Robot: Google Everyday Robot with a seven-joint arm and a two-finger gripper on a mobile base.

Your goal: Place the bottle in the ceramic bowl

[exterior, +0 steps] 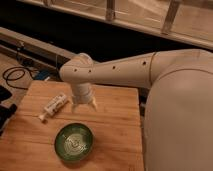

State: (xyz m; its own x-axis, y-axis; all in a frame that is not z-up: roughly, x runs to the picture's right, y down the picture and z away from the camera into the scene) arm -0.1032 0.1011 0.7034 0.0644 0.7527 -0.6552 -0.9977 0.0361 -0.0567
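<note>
The small white bottle point(53, 106) lies on its side on the wooden table point(117, 125), cap pointing to the lower left. The dark green ceramic bowl point(74, 141) with pale rings inside sits in front of it, near the table's front, and holds nothing. My gripper point(84, 106) hangs from the white arm just right of the bottle and behind the bowl, pointing down at the table. It holds nothing that I can see.
My white arm point(130, 67) and large white body point(180, 110) fill the right side. Black cables point(15, 76) lie on the floor at the far left, beyond the table's edge. A dark ledge and rails run along the back.
</note>
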